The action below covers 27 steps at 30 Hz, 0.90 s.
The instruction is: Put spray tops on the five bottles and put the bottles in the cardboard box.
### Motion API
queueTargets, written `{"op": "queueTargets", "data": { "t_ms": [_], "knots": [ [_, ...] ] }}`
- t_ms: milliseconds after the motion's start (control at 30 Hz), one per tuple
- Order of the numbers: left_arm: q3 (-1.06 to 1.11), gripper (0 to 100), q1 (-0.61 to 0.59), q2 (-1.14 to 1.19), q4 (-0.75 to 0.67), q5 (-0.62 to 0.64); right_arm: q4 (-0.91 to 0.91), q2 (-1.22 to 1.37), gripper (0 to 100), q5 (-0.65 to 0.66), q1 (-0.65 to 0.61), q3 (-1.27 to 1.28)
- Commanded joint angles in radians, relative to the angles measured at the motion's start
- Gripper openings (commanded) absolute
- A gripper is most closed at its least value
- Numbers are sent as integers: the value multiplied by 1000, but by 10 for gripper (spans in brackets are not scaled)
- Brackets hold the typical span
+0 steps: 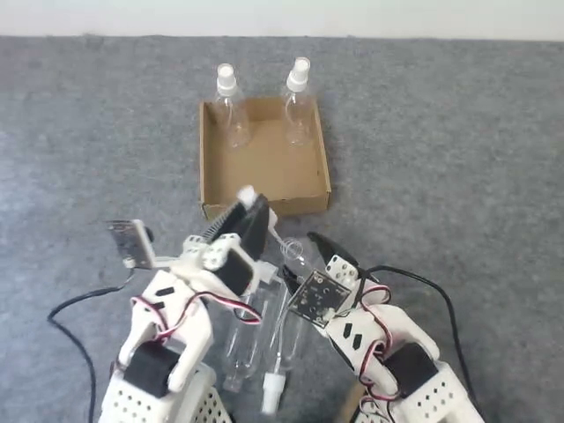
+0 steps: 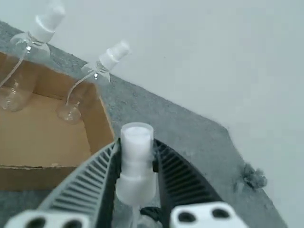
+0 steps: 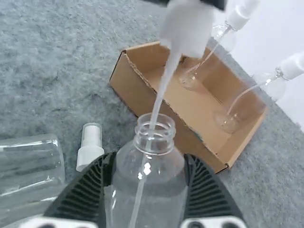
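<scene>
Two bottles (image 1: 231,115) in cardboard box (image 1: 204,159) | grey carpet (image 1: 458,132) tabletop | white wall (image 1: 352,16) behind

We see rough, mottled grey carpet (image 1: 458,132) spreading from side to side under soft, even light. At its far edge we meet a plain white wall (image 1: 352,16).

high overhead, wrists close (shared box (image 1: 264,167))

Both arms angled inward; left gripper (image 2: 137,148), right gripper (image 3: 148,161) clamped.
</scene>
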Motion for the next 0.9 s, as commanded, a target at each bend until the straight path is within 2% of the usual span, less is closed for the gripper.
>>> {"op": "queueTargets", "data": {
  "t_ms": [0,333,500,667,867],
  "knots": [
    [15,14,35,-18,3,-63,16,-21,6,-58,-8,-86],
    [54,16,38,-17,6,-80,21,-21,6,-63,-53,-87],
    [76,16,41,-17,6,-137,13,-21,6,-63,-56,-87],
    [120,16,127,-17,8,-193,12,-21,6,-63,-51,-89],
    [120,16,127,-17,8,-192,12,-21,6,-66,-51,-91]
  ]
}}
